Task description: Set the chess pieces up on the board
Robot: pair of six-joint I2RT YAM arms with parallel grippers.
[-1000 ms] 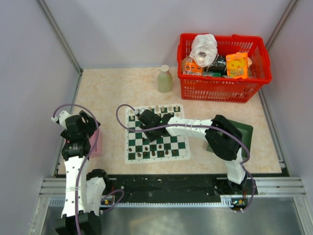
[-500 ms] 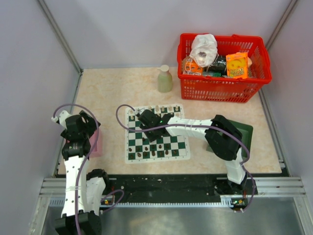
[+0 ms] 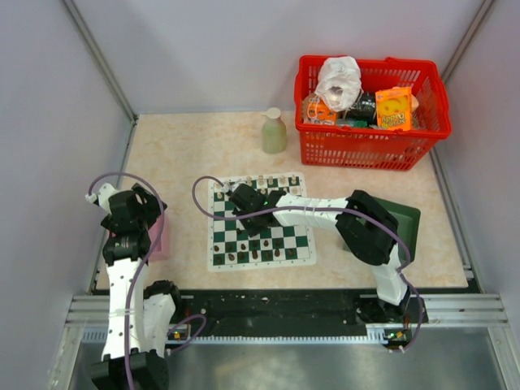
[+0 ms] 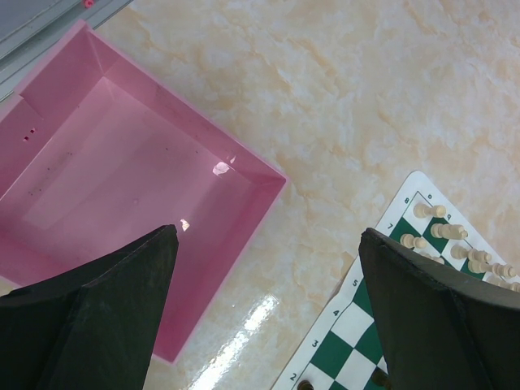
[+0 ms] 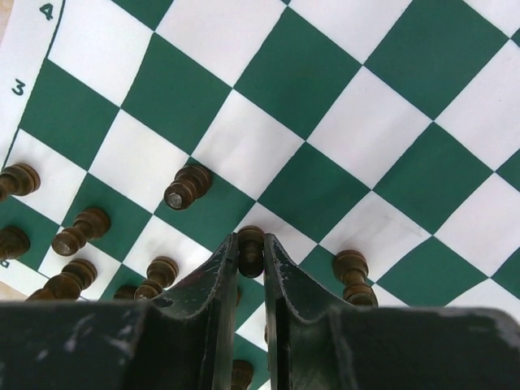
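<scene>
The green and white board [image 3: 284,237] lies mid-table. Cream pieces [image 3: 272,180] line its far edge and dark pieces [image 3: 264,254] stand along its near edge. My right gripper [image 3: 246,213] hangs over the board's left half. In the right wrist view it [image 5: 250,240] is shut on a dark brown pawn [image 5: 250,252], close above the squares, with other dark pieces [image 5: 187,187] standing around it. My left gripper [image 4: 268,234] is open and empty, above the edge of a pink tray [image 4: 122,162] left of the board [image 4: 357,325].
A red basket [image 3: 372,146] full of items stands at the back right, and a pale green bottle [image 3: 274,132] is behind the board. A dark green tray [image 3: 409,219] lies right of the board, partly under my right arm. The pink tray [image 3: 160,240] sits at the left edge.
My right arm has barely moved over the board, still closed. The left arm has not moved.
</scene>
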